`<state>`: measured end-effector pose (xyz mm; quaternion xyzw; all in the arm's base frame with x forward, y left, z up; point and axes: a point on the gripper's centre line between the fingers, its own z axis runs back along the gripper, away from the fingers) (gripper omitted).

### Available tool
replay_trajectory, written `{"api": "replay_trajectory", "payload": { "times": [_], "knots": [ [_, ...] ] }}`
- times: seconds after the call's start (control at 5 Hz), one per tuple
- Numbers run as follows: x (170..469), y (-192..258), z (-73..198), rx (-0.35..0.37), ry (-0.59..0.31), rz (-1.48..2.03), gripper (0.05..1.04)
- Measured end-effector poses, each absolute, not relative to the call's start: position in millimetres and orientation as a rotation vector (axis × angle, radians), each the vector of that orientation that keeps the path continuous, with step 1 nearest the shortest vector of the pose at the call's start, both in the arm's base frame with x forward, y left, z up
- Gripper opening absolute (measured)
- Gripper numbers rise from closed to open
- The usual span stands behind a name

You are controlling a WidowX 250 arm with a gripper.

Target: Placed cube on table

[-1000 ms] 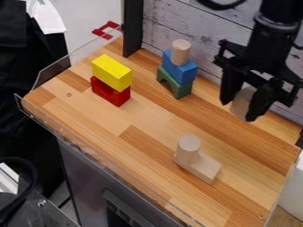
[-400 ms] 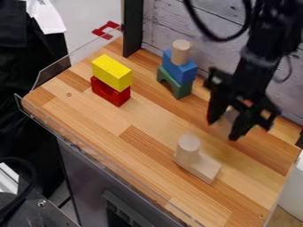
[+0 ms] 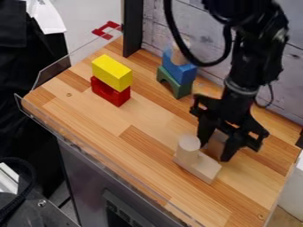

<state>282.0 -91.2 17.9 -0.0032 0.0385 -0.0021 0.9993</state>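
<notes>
Looks bright and evenly lit across the striped wooden tabletop (image 3: 142, 117) below the black two-finger gripper (image 3: 214, 151), with soft, faint shadows, dimmer on the pale wooden block (image 3: 216, 140) between its fingers, near black on the dark cloth (image 3: 21, 88) well apart.

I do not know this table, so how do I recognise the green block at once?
On the wooden tabletop, look towards the plank wall. Near it, the green block stands under a blue block, its underside cut into an arch. The neighbouring pair is a yellow block on a red block, with no green.
</notes>
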Motion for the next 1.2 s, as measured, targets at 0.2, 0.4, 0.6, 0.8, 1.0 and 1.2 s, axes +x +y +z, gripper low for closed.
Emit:
{"api": "replay_trajectory", "payload": {
  "times": [0.2,0.4,0.6,0.8,1.0,1.2],
  "knots": [
    [287,-91,18,-0.011,0.056,0.001,0.534],
    [288,-91,18,-0.011,0.049,0.002,0.534],
    [295,-86,24,-0.004,0.055,-0.029,0.534],
    [303,-84,29,0.001,0.069,-0.072,0.577],
    [308,-82,26,0.008,0.108,-0.086,0.871],
    [308,-82,29,0.012,0.107,-0.079,1.004]
  ]
}}
